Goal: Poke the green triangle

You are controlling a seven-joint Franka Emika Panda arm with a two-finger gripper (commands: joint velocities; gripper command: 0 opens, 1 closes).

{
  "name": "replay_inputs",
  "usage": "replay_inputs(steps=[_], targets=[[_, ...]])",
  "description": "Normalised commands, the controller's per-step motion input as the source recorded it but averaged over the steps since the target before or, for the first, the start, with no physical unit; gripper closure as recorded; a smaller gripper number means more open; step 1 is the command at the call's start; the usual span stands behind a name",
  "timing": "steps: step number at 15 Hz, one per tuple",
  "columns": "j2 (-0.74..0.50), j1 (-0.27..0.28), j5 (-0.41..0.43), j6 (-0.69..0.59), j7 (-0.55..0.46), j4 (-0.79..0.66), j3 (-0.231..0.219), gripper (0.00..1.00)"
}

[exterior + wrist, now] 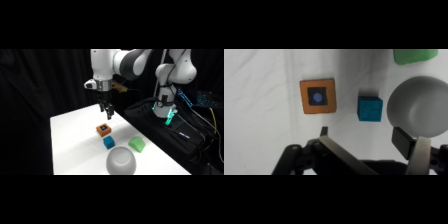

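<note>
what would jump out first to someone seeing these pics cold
The white arm reaching in from the upper right, its gripper hanging above the table. Under it sits an orange square block with a dark centre, then a blue cube. Nearest the camera sits a grey-white dome, with the green triangle just beside it.

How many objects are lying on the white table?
4: an orange square tile below the claw, a blue cube, a green triangle and a grey dome at the near edge.
</note>
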Motion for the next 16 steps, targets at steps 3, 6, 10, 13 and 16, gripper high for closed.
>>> replay_inputs(steps=[3,6,10,13,16], targets=[[-0.04,0.016,0.058,0.03,-0.05,-0.07,-0.001,0.00],[-0.14,0.051,0.033,0.15,0.00,-0.26,0.027,0.00],[-0.29,0.096,0.022,0.26,0.05,-0.43,0.060,0.00],[-0.41,0.123,0.040,0.28,0.12,-0.50,0.091,0.00],[-0.49,0.150,0.076,0.28,0.16,-0.52,0.130,0.27]])
